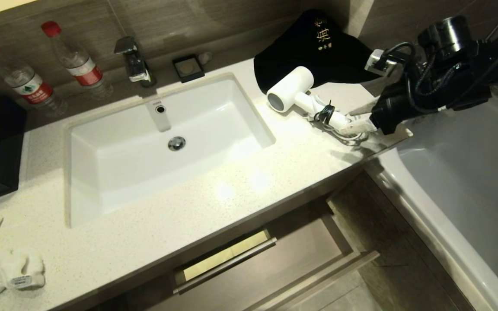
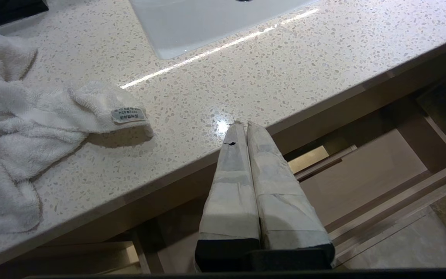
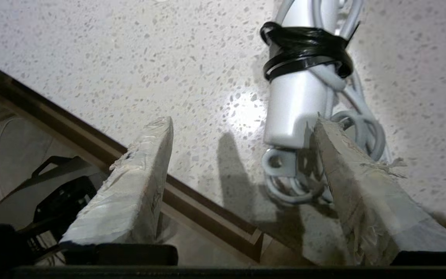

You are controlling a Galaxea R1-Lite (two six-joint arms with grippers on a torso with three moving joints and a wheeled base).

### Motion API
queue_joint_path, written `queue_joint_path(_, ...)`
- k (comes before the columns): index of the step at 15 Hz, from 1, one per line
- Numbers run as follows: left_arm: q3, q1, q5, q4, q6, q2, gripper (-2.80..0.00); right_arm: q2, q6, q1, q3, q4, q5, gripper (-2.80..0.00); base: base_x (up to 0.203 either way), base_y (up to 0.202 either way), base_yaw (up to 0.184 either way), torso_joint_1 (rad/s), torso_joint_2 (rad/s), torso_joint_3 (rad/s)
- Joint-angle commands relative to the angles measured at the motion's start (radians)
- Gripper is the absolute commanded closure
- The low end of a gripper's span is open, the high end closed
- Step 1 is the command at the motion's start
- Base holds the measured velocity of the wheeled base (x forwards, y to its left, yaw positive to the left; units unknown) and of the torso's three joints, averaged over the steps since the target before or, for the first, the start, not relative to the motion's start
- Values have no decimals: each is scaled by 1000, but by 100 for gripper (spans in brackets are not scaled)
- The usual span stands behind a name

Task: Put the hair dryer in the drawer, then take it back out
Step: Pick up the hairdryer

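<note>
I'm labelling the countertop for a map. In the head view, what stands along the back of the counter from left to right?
Left bottle → right bottle → faucet → soap dish → black bag → hair dryer → right tool.

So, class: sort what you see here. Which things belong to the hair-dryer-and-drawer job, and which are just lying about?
Belong to the job:
- hair dryer, on the countertop
- drawer, pulled open
- right claw, open at the dryer's handle

Just lying about:
- two water bottles
- black bag
- white towel
- tap
- sink
</note>
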Motion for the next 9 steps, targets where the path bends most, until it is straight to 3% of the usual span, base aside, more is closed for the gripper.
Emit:
queue_joint_path(1, 0, 0, 0, 0, 0, 2, 0, 8, -6, 0, 0, -27, 11, -280, 0, 0, 0, 0, 0, 0)
queue_joint_path(9, 0, 0, 1, 0, 0, 2, 0, 90, -29, -1, -5, -177, 9, -280, 0, 0, 0, 0, 0, 0)
